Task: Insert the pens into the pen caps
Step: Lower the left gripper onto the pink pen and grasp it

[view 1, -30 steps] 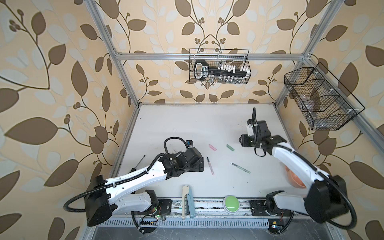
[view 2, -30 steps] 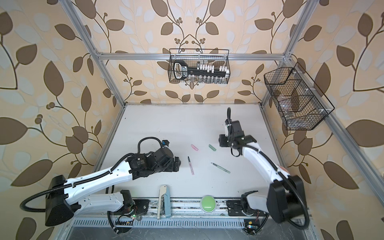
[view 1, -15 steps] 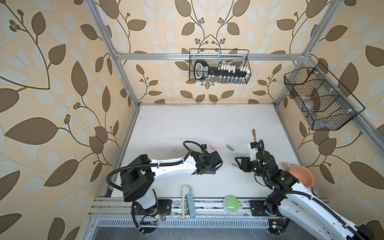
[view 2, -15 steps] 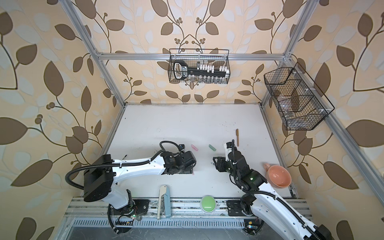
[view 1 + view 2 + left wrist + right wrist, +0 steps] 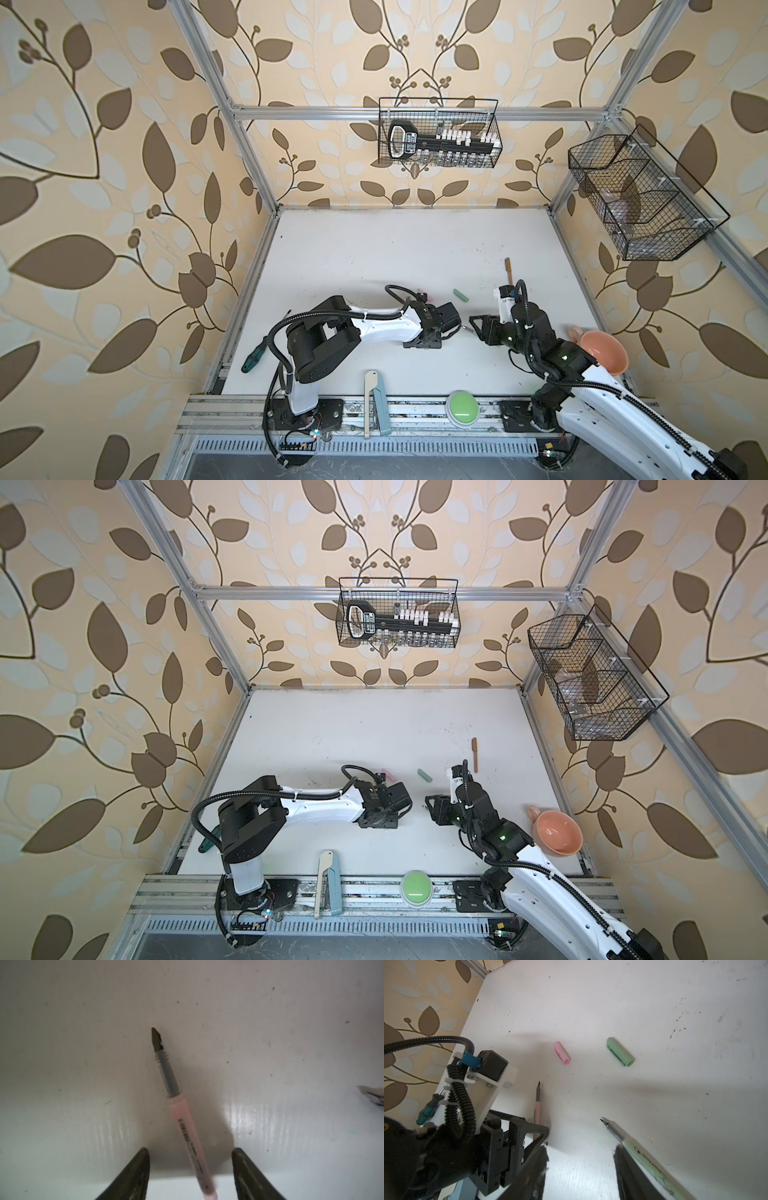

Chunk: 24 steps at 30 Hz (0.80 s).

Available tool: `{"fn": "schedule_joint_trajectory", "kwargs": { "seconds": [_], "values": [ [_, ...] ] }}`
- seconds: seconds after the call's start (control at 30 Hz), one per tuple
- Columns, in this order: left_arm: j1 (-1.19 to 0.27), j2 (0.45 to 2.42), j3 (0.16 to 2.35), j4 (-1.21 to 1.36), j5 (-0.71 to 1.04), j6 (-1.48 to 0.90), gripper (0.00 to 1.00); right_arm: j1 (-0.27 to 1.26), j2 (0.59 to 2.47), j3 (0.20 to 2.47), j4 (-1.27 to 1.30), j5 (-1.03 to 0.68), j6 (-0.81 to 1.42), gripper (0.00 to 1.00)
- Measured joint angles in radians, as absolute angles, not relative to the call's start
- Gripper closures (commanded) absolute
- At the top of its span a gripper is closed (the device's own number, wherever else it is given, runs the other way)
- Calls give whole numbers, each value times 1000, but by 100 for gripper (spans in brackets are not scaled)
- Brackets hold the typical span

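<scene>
The enclosure has leaf-patterned walls around a white surface.

The left hand is positioned low over the pink pen. Its jaws stand apart, one finger on each side of the barrel with a clear gap on both sides, so nothing is gripped. The pen lies flat with its dark tip pointing away from the hand.

The right hand also has its jaws apart, with nothing between them. The pale green pen lies on the surface along the outer side of one finger; contact cannot be determined.

The pink cap and the green cap lie near each other without touching, beyond both pen tips.

The brown pen lies well apart, behind the right arm in both top views. Whether it is capped is too small to tell.

A green-handled screwdriver lies at the left edge.
</scene>
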<state>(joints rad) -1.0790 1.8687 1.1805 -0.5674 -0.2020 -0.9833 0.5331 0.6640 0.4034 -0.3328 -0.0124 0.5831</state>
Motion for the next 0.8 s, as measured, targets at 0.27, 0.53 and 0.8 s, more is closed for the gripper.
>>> {"fn": "schedule_joint_trajectory", "kwargs": {
  "seconds": [0.27, 0.53, 0.8],
  "values": [
    [-1079, 1868, 1179, -619, -196, -960, 42, 530, 654, 395, -331, -30, 584, 46],
    [-1058, 1834, 1145, -678, -201, -890, 45, 525, 698, 381, -289, -59, 585, 46],
    [-1052, 1821, 1127, -646, -186, -812, 61, 523, 726, 358, -234, -91, 595, 47]
  ]
}}
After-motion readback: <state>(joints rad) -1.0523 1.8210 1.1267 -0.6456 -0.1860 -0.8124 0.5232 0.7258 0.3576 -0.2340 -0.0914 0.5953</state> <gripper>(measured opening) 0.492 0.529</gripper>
